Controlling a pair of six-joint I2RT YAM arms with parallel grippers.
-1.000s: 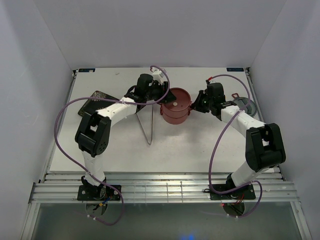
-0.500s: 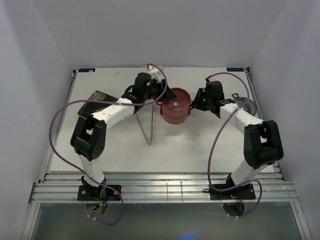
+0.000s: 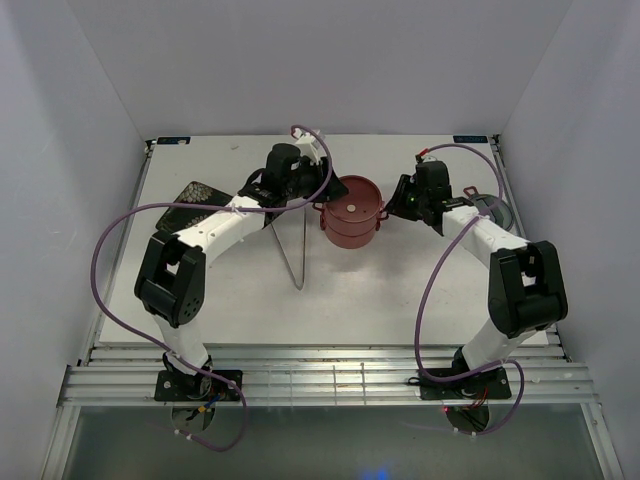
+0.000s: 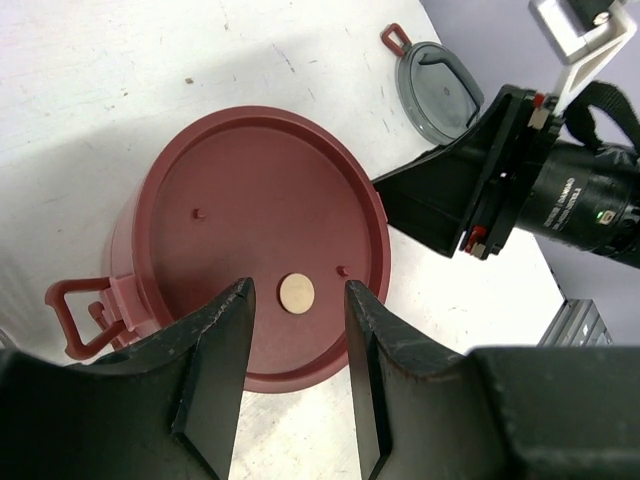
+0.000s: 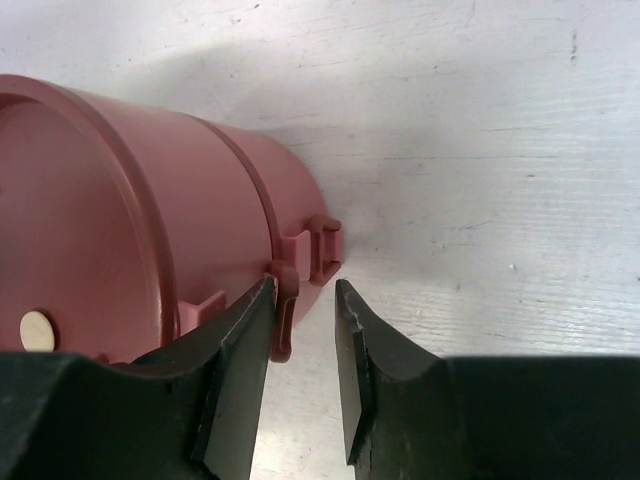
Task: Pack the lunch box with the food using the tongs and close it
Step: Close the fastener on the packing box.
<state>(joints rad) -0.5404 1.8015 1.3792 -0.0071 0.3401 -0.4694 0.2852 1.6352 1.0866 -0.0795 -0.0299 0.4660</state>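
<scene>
Six entries on one white table (image 3: pixel 400 290), listed left to right, each placed against the box.

1. Plate (image 3: pixel 193 192): dark, square, patterned. Lies flat, well to the left of the box, one corner under the left arm.

2. Tongs (image 3: pixel 298 255): thin silver V, flat on the table just left of the box. The joined end points toward the near edge. The two free ends run up toward the box's left side and pass under the left arm. Neither claw holds them.

3. Left claw (image 3: pixel 325 190): over the box's left rim, above the lid. Jaws parted, nothing between them. Whether they touch the lid cannot be told.

4. Box (image 3: pixel 352 215): round, dusty red, tiers stacked upright, flat lid on. Pale disc (image 4: pixel 296 292) on the lid top; side handle (image 5: pixel 322 250) on the right wall.

5. Right claw (image 5: pixel 305 290): at the box's right side, level with the side handle. Jaws parted by a narrow gap. A red tab of the handle sits against one finger's inner face and the other finger stands clear, so nothing is clamped.

6. Grey lid (image 3: pixel 493 210): round, flat on the table, well to the right of the box, beyond the right claw. Small red loop (image 4: pixel 397 40) at its rim.
</scene>
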